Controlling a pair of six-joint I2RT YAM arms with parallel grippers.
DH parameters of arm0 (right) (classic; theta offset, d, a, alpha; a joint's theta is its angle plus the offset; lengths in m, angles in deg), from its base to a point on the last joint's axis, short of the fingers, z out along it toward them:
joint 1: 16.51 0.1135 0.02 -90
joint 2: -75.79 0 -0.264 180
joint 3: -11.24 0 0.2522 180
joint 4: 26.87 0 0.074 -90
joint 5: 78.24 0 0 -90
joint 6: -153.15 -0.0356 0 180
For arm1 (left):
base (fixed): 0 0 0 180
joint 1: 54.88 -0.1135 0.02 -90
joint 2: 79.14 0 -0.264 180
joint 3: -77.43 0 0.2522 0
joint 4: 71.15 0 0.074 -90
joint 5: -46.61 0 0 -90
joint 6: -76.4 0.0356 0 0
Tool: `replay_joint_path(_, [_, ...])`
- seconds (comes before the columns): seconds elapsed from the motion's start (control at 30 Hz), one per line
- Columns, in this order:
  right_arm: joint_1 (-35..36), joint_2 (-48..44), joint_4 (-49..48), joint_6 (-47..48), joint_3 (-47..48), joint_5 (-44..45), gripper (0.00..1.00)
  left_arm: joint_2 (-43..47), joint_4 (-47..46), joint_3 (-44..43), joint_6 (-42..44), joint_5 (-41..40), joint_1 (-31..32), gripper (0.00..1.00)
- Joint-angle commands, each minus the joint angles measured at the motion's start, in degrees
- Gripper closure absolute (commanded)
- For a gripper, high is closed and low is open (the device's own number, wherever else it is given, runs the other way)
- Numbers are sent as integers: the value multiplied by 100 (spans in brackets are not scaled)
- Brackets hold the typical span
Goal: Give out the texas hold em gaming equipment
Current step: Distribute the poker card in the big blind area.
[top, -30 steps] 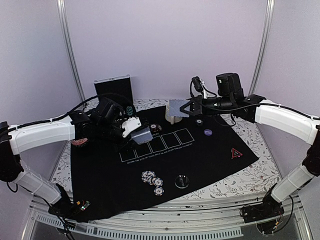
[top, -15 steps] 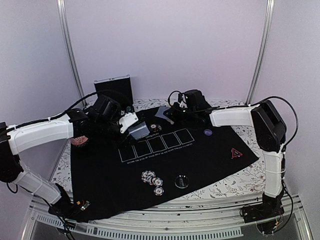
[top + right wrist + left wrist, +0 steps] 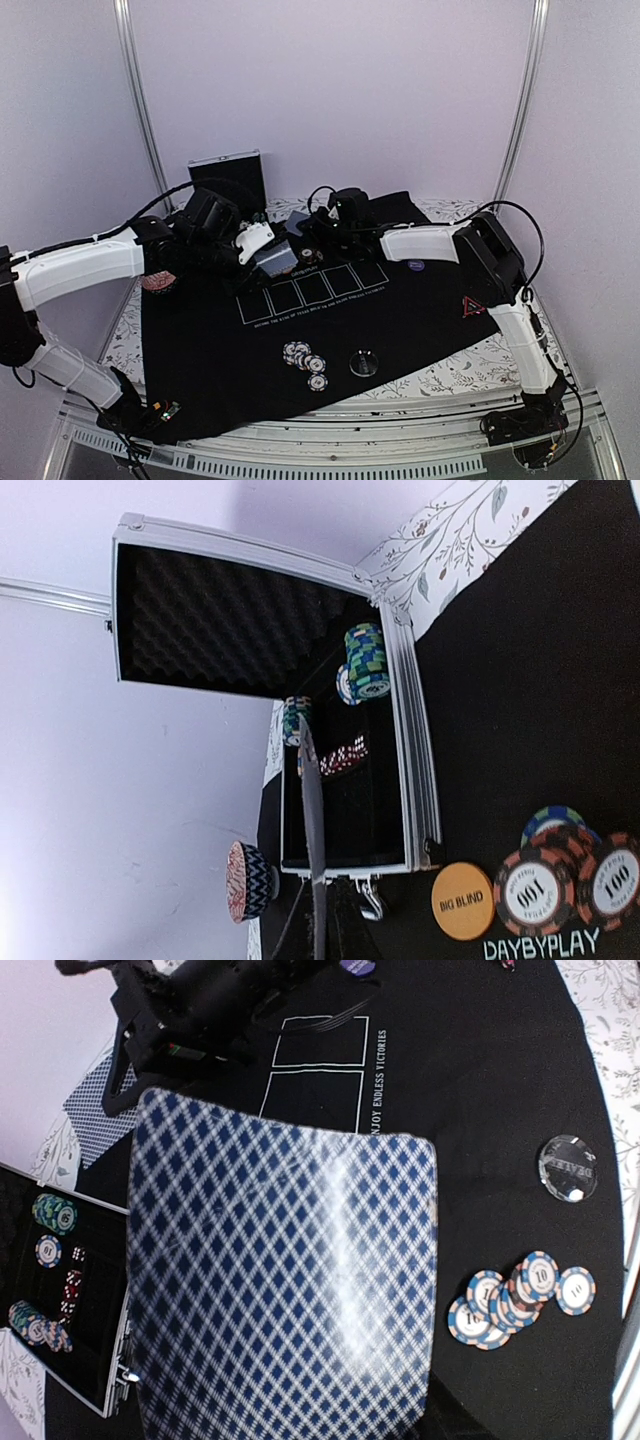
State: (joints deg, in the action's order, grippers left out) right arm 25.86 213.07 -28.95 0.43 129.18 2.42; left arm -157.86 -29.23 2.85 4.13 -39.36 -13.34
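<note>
Pale purple walls stand behind a counter [image 3: 470, 365] with a black mat [image 3: 420, 320] on it.

One card [image 3: 313, 830] is pinched tight in the right claw [image 3: 305, 225]. From that claw's own camera I see only its thin edge, with its long side pointing straight out from the claw toward the open case [image 3: 340, 780]. The pack of cards [image 3: 285, 1280] sits in the left claw [image 3: 262, 245], which is partly closed around it. The pack is just beside the right claw and a little higher, with its blue diamond back facing up. The two claws are very near each other, but I cannot tell if the card touches the pack.

I think the card needs to be laid flat next. The right claw has it, so that arm is the one to do it.

An orange disc [image 3: 462, 900] and some chips [image 3: 565, 880] lie on the mat just under the right claw. More chips [image 3: 305, 360] and a clear round disc [image 3: 363, 362] lie well away from both claws, toward the arms' bases. A purple disc [image 3: 416, 265] and a red triangle [image 3: 472, 307] lie off to the right.

A second ago the right arm reached out to the back right with its card. Now it has swung over to the left claw. The left claw has hardly moved.
</note>
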Motion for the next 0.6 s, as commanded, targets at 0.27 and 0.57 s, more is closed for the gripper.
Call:
replay_joint_path(0.27, [-22, 1608, 622, -616, 2193, 293, 95, 226, -92, -123, -33, -16, -108, 50])
replay_joint_path(0.57, [-25, 1462, 945, -476, 2014, 340, 77, 262, -92, -154, -20, 25, -146, 50])
